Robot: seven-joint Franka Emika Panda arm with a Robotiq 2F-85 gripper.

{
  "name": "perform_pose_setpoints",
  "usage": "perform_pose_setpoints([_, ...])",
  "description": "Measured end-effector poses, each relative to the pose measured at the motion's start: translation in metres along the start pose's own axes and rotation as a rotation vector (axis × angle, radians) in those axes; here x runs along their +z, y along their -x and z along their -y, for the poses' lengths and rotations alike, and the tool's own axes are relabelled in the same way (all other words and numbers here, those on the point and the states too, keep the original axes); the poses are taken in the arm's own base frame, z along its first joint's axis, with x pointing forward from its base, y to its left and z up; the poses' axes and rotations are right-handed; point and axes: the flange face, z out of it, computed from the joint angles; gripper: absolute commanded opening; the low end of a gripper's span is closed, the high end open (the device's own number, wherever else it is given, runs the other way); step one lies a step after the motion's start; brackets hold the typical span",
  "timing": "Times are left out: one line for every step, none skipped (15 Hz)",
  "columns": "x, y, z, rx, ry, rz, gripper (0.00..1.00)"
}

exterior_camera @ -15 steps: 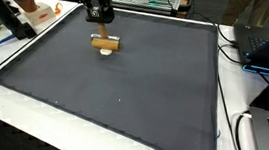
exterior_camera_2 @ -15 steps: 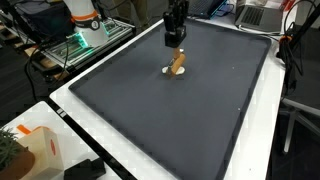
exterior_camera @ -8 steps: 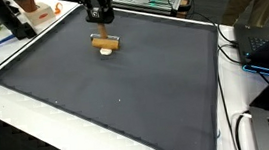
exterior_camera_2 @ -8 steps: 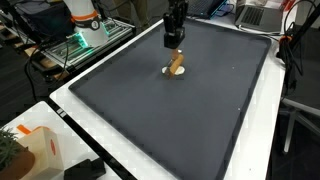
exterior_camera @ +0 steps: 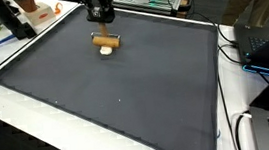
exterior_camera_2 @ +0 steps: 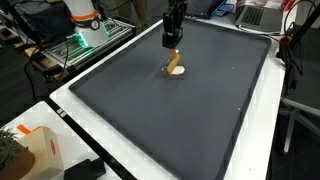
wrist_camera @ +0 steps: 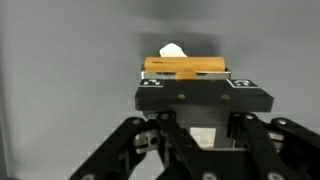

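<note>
As the wooden roller (exterior_camera: 105,42) is seen clamped under the gripper in an exterior view, low over the dark mat (exterior_camera: 127,96), a rolling step is judged to be in hand. In an exterior view, a small white piece (exterior_camera_2: 170,73) is seen just beneath the roller. In the wrist view, the roller is held crosswise by narrowed jaws. For the next move, a firm and level hold is called for.

Dark mat (exterior_camera: 126,86) on white table (exterior_camera: 22,109)

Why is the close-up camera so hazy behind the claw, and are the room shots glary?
Wrist view: the gripper and the wooden roller it grips look sharp, while the grey mat behind is a soft blur. In both exterior views the grey mat is evenly lit, without glare or hard shadows.
</note>
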Motion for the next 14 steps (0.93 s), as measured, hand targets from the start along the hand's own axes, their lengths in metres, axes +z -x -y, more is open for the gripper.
perform_pose_setpoints([0.0,0.0,0.0,0.0,0.0,0.006,0.22])
perform_pose_setpoints([0.0,-0.001,0.0,0.001,-0.001,0.014,0.22])
perform_pose_setpoints([0.0,-0.001,-0.001,0.001,-0.001,0.022,0.22])
perform_pose_setpoints([0.001,-0.002,-0.001,0.002,-0.002,0.033,0.22])
perform_pose_setpoints([0.001,-0.002,-0.002,0.003,-0.002,0.046,0.22])
perform_pose_setpoints([0.002,-0.002,-0.003,0.005,-0.003,0.058,0.22])
perform_pose_setpoints([0.003,-0.001,-0.004,0.006,-0.004,0.072,0.22])
perform_pose_setpoints([0.004,-0.001,-0.004,0.007,-0.005,0.088,0.22])
perform_pose_setpoints([0.007,0.001,-0.005,0.009,-0.006,0.108,0.22])
perform_pose_setpoints([0.012,0.003,-0.006,0.011,-0.009,0.132,0.22])
perform_pose_setpoints([0.019,0.004,-0.007,0.013,-0.011,0.151,0.22])
perform_pose_setpoints([0.018,0.003,-0.008,0.019,-0.016,0.157,0.22])
perform_pose_setpoints([0.018,0.003,-0.011,0.028,-0.021,0.156,0.22])
perform_pose_setpoints([0.017,0.004,-0.016,0.039,-0.026,0.152,0.22])
